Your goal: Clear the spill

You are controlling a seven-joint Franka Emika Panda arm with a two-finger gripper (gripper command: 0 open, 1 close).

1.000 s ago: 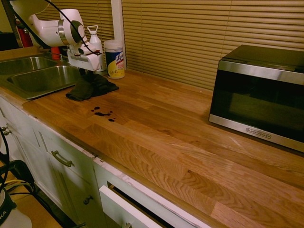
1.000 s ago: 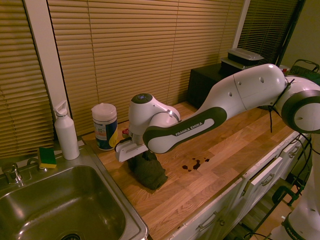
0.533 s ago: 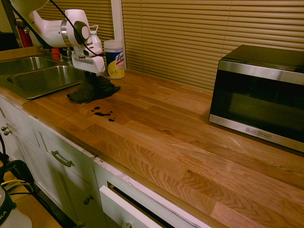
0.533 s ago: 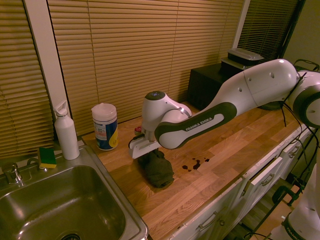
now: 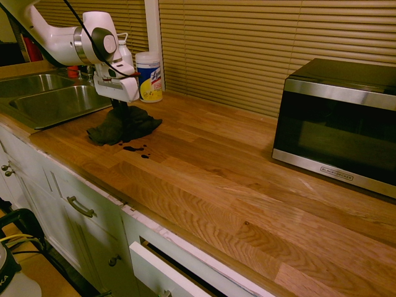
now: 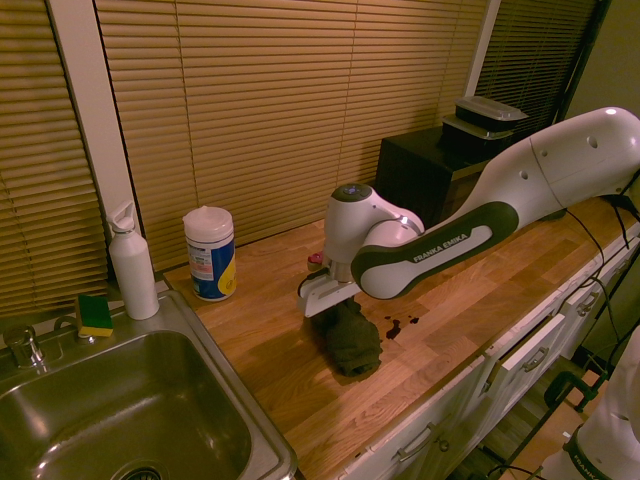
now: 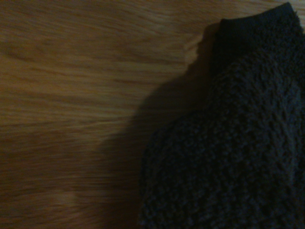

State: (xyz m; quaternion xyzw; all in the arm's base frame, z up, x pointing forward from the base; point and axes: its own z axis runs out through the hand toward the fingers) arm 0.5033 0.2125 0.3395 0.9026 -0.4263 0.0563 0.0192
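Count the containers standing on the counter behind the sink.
2: a white bottle beside the sink's back corner, and a wipes canister just past it along the blinds. Others may be hidden behind the arm.

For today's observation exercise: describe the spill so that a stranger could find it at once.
Start at the sink, then follow the wooden counter toward the microwave. Just past the dark cloth lies the spill: small glossy drops, unlike the matte fabric.

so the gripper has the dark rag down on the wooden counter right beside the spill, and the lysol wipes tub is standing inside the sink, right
Not quite. The Lysol wipes tub stands on the wooden counter beside the sink, not in it; the first exterior view shows this. The gripper does have the dark rag down beside the spill.
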